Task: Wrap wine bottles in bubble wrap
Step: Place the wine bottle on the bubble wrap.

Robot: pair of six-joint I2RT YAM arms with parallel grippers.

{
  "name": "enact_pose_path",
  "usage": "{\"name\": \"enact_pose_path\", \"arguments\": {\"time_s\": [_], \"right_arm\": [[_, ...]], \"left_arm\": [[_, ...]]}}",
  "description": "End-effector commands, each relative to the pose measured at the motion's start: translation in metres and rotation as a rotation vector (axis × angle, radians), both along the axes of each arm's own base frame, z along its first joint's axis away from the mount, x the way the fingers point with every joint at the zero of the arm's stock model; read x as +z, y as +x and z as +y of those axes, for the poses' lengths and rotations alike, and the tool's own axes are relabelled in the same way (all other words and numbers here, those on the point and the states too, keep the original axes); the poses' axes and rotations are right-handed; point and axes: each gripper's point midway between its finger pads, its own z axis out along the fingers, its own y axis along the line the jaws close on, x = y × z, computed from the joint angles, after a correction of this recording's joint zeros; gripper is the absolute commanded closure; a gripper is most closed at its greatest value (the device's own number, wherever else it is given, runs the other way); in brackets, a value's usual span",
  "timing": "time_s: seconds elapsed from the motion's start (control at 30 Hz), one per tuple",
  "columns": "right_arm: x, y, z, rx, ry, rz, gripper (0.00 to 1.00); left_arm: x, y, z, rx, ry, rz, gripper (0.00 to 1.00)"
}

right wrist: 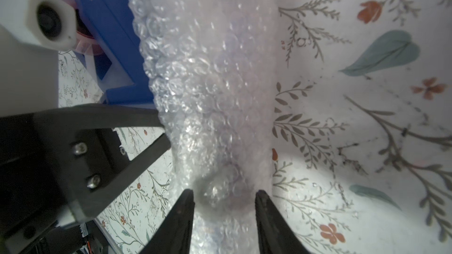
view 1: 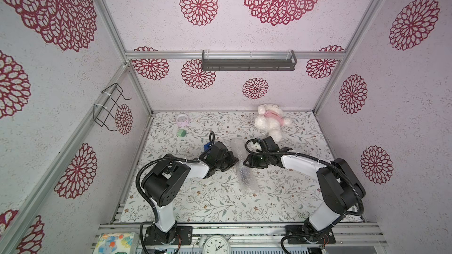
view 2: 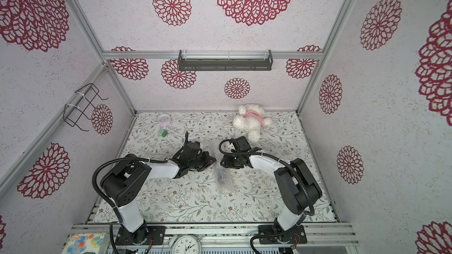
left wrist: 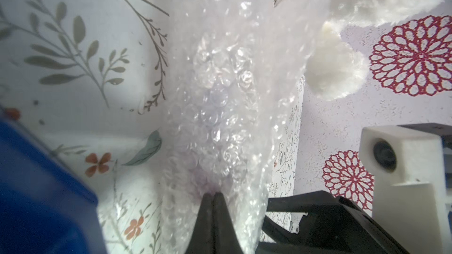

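Now, closest to the robot, the near end of the bubble wrap point(view 1: 247, 184) lies loose on the table point(view 1: 195, 199). Nothing holds that end down, so it could spring open and the roll could come undone.

A bit farther in, the bottle point(view 1: 244, 172) lies on its side inside the roll. It shows only as a dark patch through the bubbles. It is round and smooth, so a tug on the wrap could make it roll or slide out of an open end.

Next come the two grippers, one on each side of the roll. The left gripper point(left wrist: 214, 195) is pinched tight and looks to have a fold of wrap between its tips. If it pulls hard, the thin plastic could slip free or tear. The right gripper point(right wrist: 226, 195) has its jaws apart, one on each side of the bundle. I cannot tell if they squeeze it. If they close off-centre, they could push the bottle away.

Behind the left gripper sits the blue tape dispenser point(right wrist: 105, 32), right beside the wrap, so it could get bumped. Farthest back lies the teddy bear point(view 1: 269, 120), near the wrap's far end, where it might get in the way.
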Motion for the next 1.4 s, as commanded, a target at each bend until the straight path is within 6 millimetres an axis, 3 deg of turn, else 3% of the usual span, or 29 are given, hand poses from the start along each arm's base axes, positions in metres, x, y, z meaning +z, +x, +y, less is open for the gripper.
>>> {"name": "enact_pose_path", "arguments": {"time_s": [0.0,0.13,0.3,0.5,0.83,1.17,1.37], "right_arm": [[0.019,0.001,0.005,-0.016,0.046,-0.03,0.56],[0.026,0.004,0.004,-0.029,0.047,-0.052,0.56],[0.04,0.009,0.0,-0.056,0.05,-0.093,0.55],[0.049,0.013,-0.004,-0.074,0.039,-0.122,0.54],[0.026,-0.002,-0.017,-0.073,-0.024,-0.068,0.54],[0.008,-0.018,-0.023,-0.077,-0.025,-0.019,0.54],[0.005,-0.023,-0.024,-0.091,-0.005,-0.008,0.55]], "left_arm": [[0.002,-0.001,-0.005,-0.036,0.018,-0.004,1.0],[0.003,-0.001,0.005,-0.038,0.063,-0.006,0.99],[0.019,0.0,0.015,-0.05,0.105,-0.042,0.91],[0.028,-0.005,0.025,-0.097,0.218,-0.067,0.9],[0.015,-0.018,0.03,-0.222,0.534,-0.056,0.99],[-0.001,-0.02,0.02,-0.288,0.609,-0.025,1.0],[-0.005,-0.01,0.009,-0.313,0.611,-0.039,1.0]]}}
